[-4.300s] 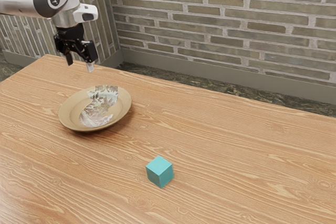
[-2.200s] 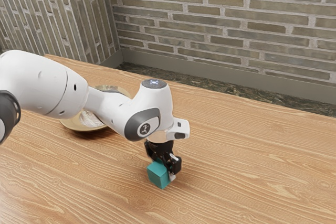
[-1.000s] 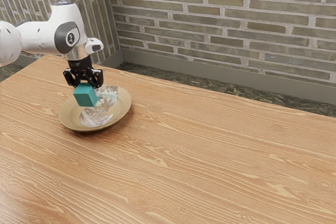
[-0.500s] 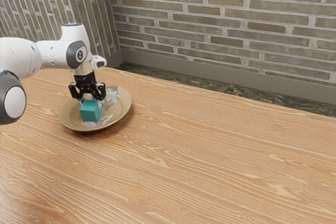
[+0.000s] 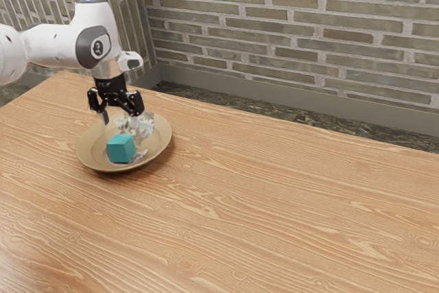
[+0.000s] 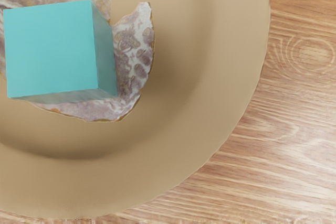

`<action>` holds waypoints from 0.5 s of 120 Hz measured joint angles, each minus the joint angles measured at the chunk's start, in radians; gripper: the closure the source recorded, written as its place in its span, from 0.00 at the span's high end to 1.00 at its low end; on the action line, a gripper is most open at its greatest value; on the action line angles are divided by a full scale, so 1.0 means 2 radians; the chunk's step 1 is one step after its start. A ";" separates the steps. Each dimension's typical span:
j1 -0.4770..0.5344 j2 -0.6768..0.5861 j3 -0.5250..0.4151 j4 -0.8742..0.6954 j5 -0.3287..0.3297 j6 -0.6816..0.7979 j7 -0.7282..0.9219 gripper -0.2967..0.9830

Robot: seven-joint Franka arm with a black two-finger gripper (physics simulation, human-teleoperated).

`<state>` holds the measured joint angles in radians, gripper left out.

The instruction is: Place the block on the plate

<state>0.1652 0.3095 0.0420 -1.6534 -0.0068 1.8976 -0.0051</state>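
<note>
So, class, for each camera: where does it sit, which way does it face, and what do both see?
Exterior view: beside the white robot arm, looking down across the brown wooden table toward a grey-brown brick wall; the arm and open black two-finger claw show.
Wrist view: mounted by the claw, looking down at the teal cube-shaped block on the round tan plate.
Shared: block, plate, table.

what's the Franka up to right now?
The Franka arm is placing a block on a plate. The teal block sits inside the tan plate, on its patterned middle. The black gripper is open just above it, with its fingers spread and not touching the block. The block is on the plate and released, so the placing looks done.
</note>
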 joint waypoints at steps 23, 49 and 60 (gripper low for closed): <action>-0.019 -0.080 0.001 0.001 0.008 -0.036 0.026 0.76; -0.034 -0.132 0.000 -0.002 0.018 -0.074 0.050 0.77; -0.039 -0.135 0.000 -0.002 0.019 -0.082 0.057 0.77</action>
<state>0.0874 0.0390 0.0429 -1.6570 0.0311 1.7337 0.1094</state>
